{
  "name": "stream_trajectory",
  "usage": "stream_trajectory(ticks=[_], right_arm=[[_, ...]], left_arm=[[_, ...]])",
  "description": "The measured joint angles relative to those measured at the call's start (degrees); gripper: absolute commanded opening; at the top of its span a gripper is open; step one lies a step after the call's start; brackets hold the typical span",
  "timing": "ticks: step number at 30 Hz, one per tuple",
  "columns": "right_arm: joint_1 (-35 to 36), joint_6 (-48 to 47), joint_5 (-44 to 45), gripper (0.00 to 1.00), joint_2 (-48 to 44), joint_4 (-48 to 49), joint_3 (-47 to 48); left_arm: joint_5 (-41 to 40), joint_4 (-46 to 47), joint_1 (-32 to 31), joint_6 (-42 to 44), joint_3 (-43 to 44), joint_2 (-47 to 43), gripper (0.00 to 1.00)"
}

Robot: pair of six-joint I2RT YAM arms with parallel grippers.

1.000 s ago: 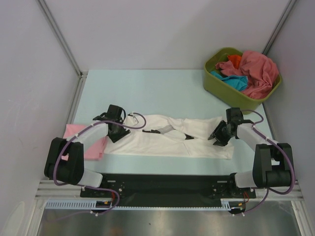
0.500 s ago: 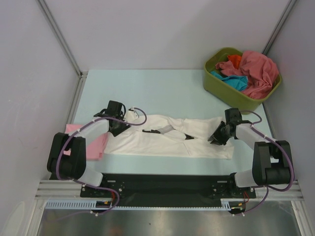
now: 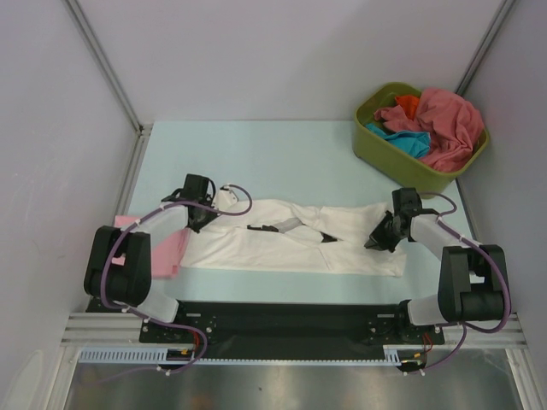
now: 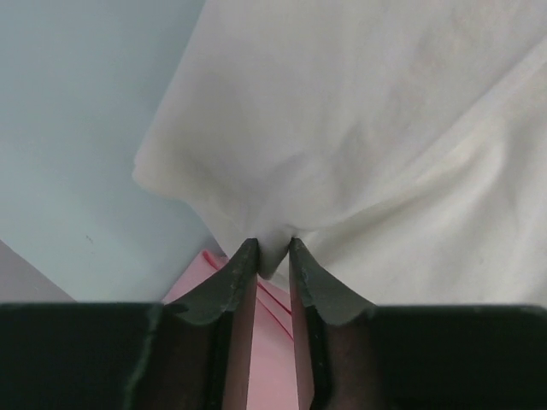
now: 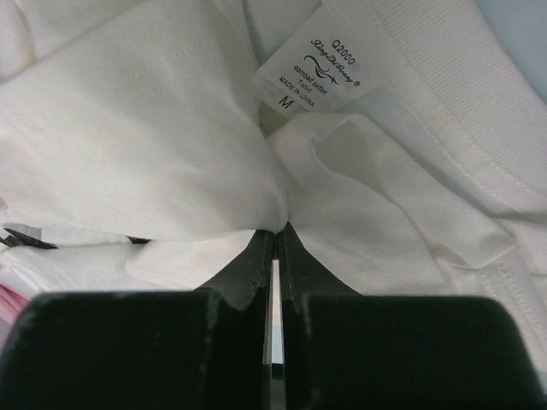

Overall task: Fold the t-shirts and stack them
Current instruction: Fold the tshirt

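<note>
The white t-shirt (image 3: 291, 248) lies stretched out on the table (image 3: 256, 154), close to the arms. A second ago both grippers were open. Now the left gripper (image 4: 272, 249) pinches the shirt's left end, and the right gripper (image 5: 275, 231) is squeezed tight on its right end.

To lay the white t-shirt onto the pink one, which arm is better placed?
Left, probably: the left gripper pinches an end of the white t-shirt just beside the pink t-shirt, while the right gripper holds the far end near the collar label.
</note>
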Motion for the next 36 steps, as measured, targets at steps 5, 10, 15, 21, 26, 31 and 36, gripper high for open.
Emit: stream_trajectory(ticks=[5,10,15,21,26,31,36], right_arm=[[-0.63,-0.66,0.13,0.00,-0.24,-0.68,0.09],[-1.16,-2.64,1.07,0.00,-1.77,-3.39,1.55],[-1.27,-5.25,2.01,0.00,-3.10,-6.86,5.60],[-3.65,-8.22,2.16,0.00,-3.39,-9.73,7.41],[-5.27,-9.64,2.14,0.00,-3.67,-11.23,7.30],[-5.33,-9.66,1.99,0.00,-3.76,-10.73,5.05],[-5.38,-9.64,1.90,0.27,-3.30,-10.38,3.02]], left_arm=[[-0.02,0.20,0.00,0.52,-0.20,0.44,0.00],[-0.04,0.35,0.37,1.62,-1.27,0.37,0.00],[0.57,0.07,3.04,2.05,-0.76,-0.74,0.00],[1.73,-0.98,6.01,3.58,1.68,-1.38,0.00],[2.93,-2.34,7.26,5.05,1.90,-1.57,0.00],[4.09,-3.32,7.34,5.49,1.77,-1.57,0.01],[4.96,-4.76,7.34,6.10,1.51,-1.57,0.28]])
